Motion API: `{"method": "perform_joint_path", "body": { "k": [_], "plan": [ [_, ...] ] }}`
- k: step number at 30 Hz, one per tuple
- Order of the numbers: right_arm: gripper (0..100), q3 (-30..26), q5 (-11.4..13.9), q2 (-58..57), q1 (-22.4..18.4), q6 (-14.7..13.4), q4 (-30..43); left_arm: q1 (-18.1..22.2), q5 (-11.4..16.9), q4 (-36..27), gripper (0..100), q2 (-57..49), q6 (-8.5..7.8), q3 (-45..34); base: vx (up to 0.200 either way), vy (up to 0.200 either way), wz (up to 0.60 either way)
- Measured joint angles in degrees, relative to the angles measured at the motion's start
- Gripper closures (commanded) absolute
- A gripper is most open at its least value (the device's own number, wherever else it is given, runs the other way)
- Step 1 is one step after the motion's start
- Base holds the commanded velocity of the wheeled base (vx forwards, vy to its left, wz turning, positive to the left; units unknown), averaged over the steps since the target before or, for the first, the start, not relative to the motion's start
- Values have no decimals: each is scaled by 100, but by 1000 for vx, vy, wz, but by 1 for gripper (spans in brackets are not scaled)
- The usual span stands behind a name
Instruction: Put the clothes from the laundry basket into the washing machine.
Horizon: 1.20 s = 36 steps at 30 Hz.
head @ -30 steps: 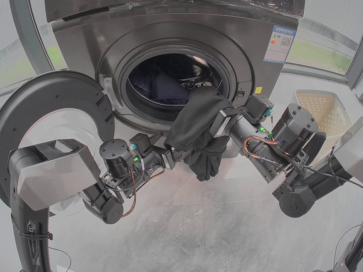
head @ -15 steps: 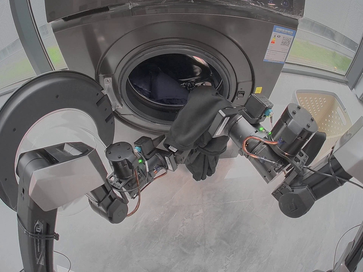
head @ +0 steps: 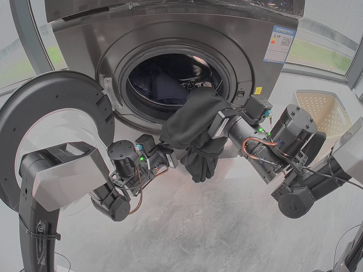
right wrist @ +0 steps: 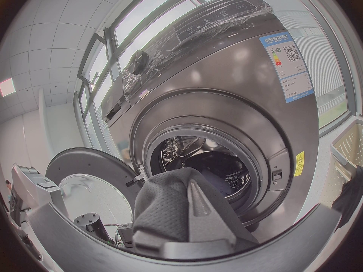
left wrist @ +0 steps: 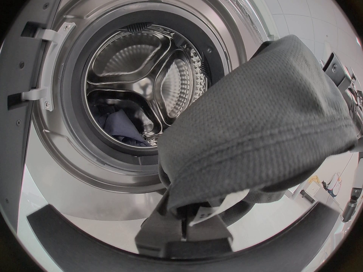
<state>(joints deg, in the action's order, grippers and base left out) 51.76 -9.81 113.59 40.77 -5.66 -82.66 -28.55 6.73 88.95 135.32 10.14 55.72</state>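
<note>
The round door point(head: 49, 106) of the washing machine point(head: 170, 27) stands wide open on the left. Next, the left gripper point(left wrist: 184, 220) is pressed shut on the edge of a black garment point(head: 193, 119). The garment hangs in the air just in front of the drum point(head: 189, 68), where dark blue clothes point(head: 164, 89) lie. The right gripper point(right wrist: 188, 197) pinches it too. A cream laundry basket point(head: 329, 106) stands on the right. The floor point(head: 211, 223) is grey stone. Big windows point(head: 325, 46) show green grass.
</note>
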Motion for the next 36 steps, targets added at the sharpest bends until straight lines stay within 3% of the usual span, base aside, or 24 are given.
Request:
{"method": "perform_joint_path", "body": {
  "k": [11,15,23,30,36],
  "plan": [
    [100,-37,0,74,-9,-6,-5,-11,-127,2,100,-378,-5,-256,0,0,0],
    [100,-11,-1,145,-4,-6,-5,-72,-162,0,100,-624,-35,-591,0,0,0],
    [100,-20,-1,250,105,-30,-21,-330,-178,2,100,-1527,-262,-1601,0,0,0],
    [100,-105,-12,438,269,-149,-108,-501,-138,2,100,-2347,-301,-2486,0,0,0],
    [100,-160,-129,608,422,-180,-126,-361,-137,2,100,-2697,-297,-2538,0,0,0]
  ]
}}
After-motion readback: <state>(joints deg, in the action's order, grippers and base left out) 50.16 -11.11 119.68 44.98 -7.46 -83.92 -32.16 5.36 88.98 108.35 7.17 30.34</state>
